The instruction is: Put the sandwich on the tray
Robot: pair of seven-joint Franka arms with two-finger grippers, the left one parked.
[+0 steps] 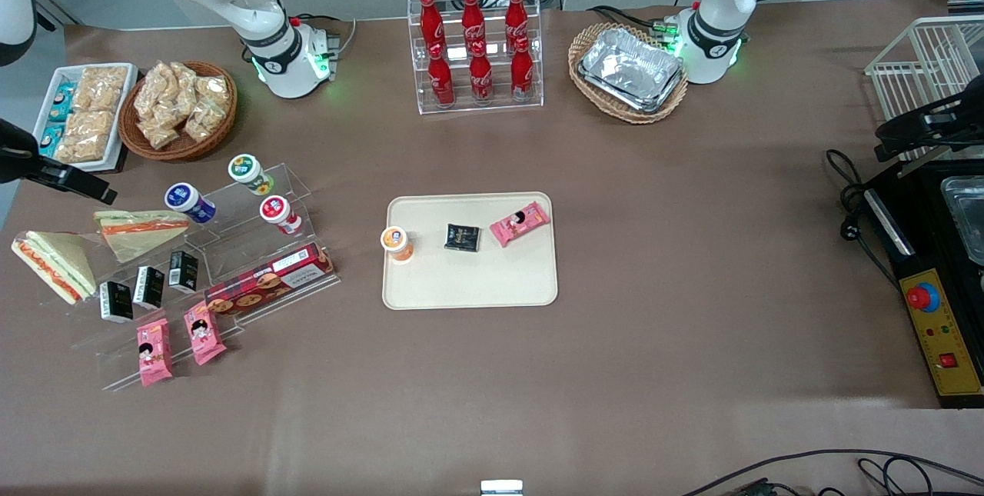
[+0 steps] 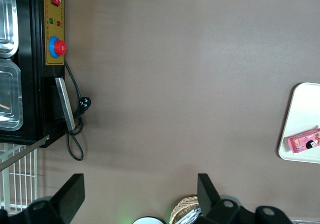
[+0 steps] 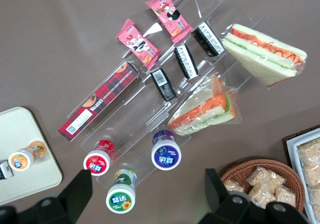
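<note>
Two clear-wrapped sandwich wedges lie at the working arm's end of the table. One sandwich [image 1: 142, 231] [image 3: 205, 112] rests on the clear acrylic stand [image 1: 231, 250]. The other sandwich [image 1: 54, 261] [image 3: 262, 52] lies beside it, nearer the table's end. The cream tray [image 1: 469, 281] [image 3: 25, 134] [image 2: 305, 109] sits mid-table and holds an orange-lidded cup [image 1: 397, 243], a black packet [image 1: 462, 238] and a pink packet [image 1: 520, 223]. My gripper [image 1: 58, 171] [image 3: 147, 194] hangs open high above the stand, holding nothing, farther from the front camera than both sandwiches.
The stand also carries three small lidded bottles [image 1: 250, 173], black cartons [image 1: 150, 286], a red biscuit box [image 1: 269, 281] and pink packets [image 1: 177, 342]. A wicker snack basket [image 1: 178, 108] and white snack bin [image 1: 84, 115] sit nearby. Cola bottles [image 1: 475, 50] and foil trays [image 1: 630, 69] stand at the back.
</note>
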